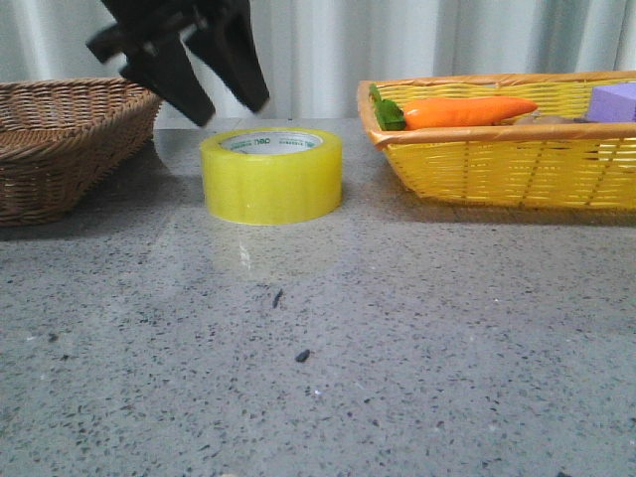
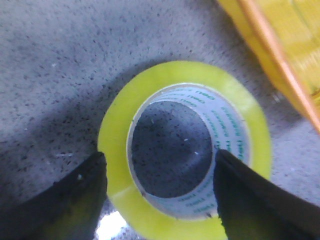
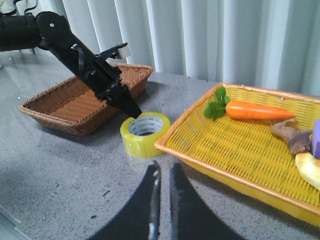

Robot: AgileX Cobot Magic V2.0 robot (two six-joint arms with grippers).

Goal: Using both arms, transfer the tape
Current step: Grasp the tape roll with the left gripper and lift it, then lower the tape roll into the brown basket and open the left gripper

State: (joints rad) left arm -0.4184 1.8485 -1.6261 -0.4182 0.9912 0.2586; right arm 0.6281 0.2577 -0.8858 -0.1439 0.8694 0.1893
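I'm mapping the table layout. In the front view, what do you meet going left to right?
Brown basket → tape, with the left gripper open above its left side → yellow basket, holding the carrot and then a purple block at its right end.

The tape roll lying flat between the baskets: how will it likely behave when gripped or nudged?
The tape lies on its flat face, so it should slide, not roll. Its glossy film may be slippery. The left pincer straddles one wall, which looks stiff.
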